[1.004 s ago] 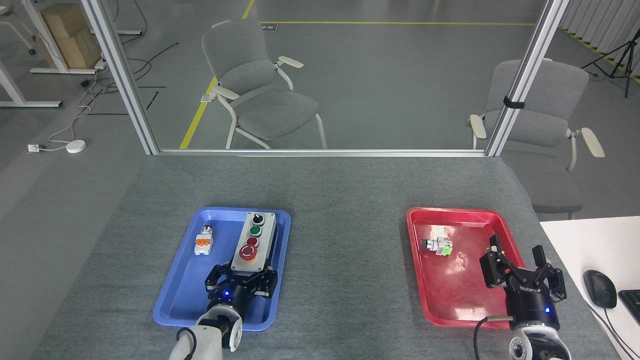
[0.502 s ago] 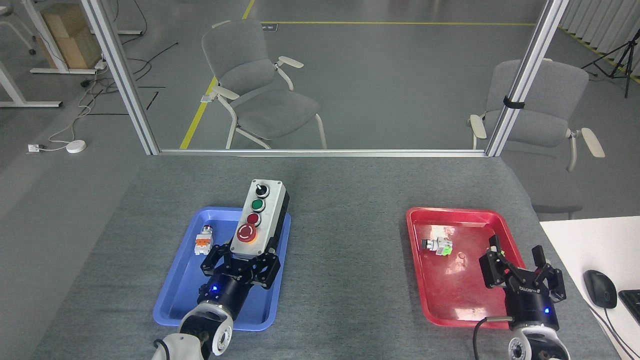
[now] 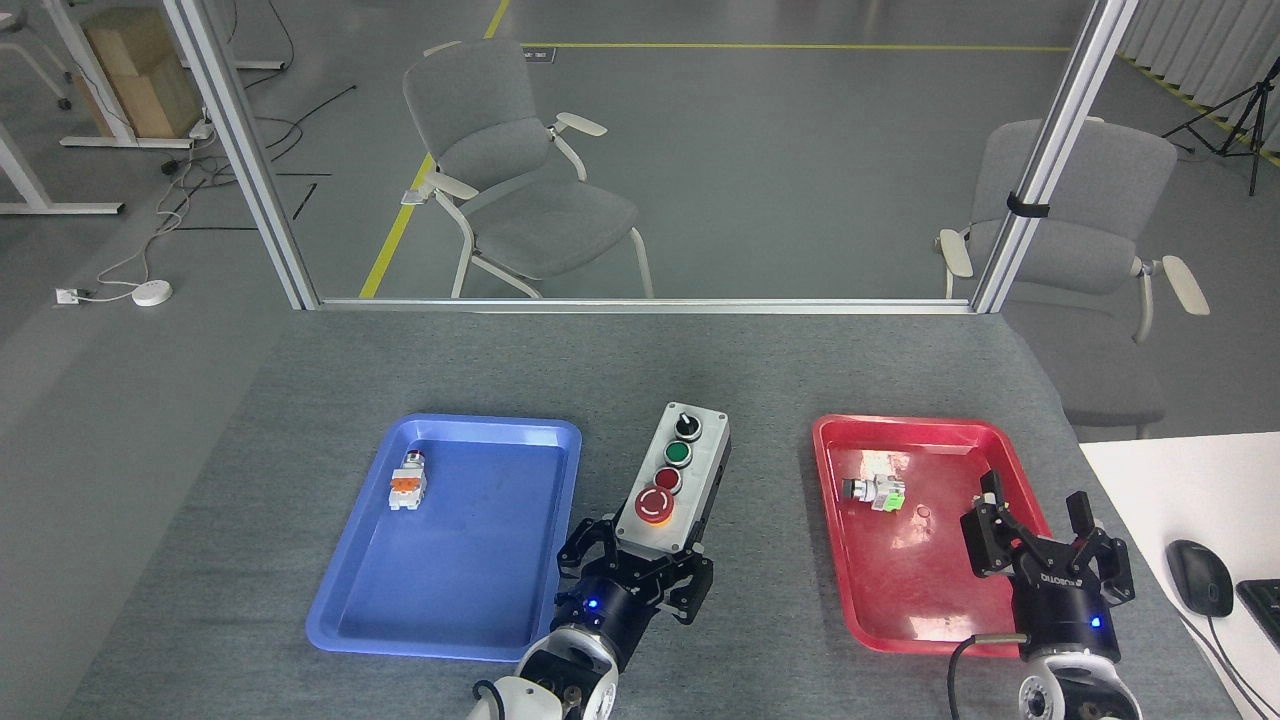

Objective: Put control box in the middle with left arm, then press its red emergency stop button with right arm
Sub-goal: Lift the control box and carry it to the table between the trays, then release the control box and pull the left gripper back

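The control box (image 3: 676, 478) is over the bare grey cloth of the middle (image 3: 740, 620), between the two trays, tilted slightly to the right; I cannot tell whether it rests on the cloth. My left gripper (image 3: 638, 558) is shut on the box's near end. The red emergency stop button (image 3: 654, 506) faces up at that near end, just beyond the fingers. The smaller red button, green button and black knob follow toward the far end. My right gripper (image 3: 1033, 522) hovers open over the red tray's right side, nothing between its fingers.
A blue tray (image 3: 470, 620) lies on the left with a white-and-orange switch part (image 3: 407, 485). The red tray (image 3: 900, 590) on the right holds a green-and-silver switch part (image 3: 873, 490). A white desk with a black mouse (image 3: 1199, 576) adjoins the table's right edge.
My left gripper lifted the control box out of the blue tray and carried it right, to the strip between the trays. The right gripper has stayed put.
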You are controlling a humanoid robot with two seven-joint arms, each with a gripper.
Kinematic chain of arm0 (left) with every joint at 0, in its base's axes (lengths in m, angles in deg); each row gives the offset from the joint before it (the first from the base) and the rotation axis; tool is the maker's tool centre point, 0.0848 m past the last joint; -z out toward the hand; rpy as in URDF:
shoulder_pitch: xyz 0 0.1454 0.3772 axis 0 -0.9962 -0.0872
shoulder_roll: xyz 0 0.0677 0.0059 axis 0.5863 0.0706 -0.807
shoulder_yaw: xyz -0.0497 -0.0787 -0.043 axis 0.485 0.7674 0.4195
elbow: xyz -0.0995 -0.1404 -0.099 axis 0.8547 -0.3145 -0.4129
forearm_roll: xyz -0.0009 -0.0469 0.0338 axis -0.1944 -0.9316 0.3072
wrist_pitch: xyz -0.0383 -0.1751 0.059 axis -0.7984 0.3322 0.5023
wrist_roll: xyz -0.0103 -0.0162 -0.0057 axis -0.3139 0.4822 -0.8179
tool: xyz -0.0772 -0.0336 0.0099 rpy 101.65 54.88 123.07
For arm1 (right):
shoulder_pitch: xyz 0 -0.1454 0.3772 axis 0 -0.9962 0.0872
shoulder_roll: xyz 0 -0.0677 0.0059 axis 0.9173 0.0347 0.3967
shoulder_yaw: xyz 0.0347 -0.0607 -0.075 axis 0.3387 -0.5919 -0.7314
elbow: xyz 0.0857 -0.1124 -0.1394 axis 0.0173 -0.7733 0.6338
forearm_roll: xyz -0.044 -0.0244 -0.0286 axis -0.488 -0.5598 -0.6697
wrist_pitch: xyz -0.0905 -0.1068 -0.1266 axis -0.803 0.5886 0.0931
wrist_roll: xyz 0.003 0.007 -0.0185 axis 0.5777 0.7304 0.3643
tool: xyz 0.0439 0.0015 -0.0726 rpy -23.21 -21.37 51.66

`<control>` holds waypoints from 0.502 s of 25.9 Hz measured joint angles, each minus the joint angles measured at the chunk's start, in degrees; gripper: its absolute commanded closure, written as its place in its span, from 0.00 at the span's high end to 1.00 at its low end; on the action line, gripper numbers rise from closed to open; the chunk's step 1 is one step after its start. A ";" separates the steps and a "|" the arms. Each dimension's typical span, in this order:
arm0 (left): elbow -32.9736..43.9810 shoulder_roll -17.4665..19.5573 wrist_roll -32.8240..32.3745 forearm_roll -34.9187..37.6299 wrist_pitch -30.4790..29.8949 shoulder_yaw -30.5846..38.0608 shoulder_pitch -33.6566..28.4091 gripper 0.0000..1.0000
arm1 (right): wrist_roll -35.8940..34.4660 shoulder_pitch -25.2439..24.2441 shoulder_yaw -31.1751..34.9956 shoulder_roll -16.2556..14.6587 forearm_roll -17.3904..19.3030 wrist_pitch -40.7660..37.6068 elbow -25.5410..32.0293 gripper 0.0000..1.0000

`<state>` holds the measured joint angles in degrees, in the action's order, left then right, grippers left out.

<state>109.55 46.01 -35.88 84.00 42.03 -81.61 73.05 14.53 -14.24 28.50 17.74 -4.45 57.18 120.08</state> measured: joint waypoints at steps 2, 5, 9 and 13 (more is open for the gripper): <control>-3.56 -0.33 -0.12 0.17 1.33 -0.98 1.14 0.00 | 0.00 0.00 0.00 -0.04 0.00 -0.03 0.00 1.00; -7.71 -0.63 0.08 0.20 2.08 -2.61 2.63 0.00 | 0.00 0.00 0.02 -0.14 0.00 -0.04 0.00 1.00; -11.58 -0.69 0.07 -0.22 3.26 -3.75 3.55 0.00 | 0.00 0.00 0.08 -0.18 0.00 -0.04 -0.03 1.00; -13.48 -0.67 0.06 -0.38 3.40 -4.10 3.77 0.00 | -0.01 -0.09 0.09 -0.10 0.00 -0.04 -0.04 1.00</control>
<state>96.07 45.34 -35.82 83.62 45.42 -85.70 76.83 14.52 -14.33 28.59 17.64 -4.45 57.14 120.04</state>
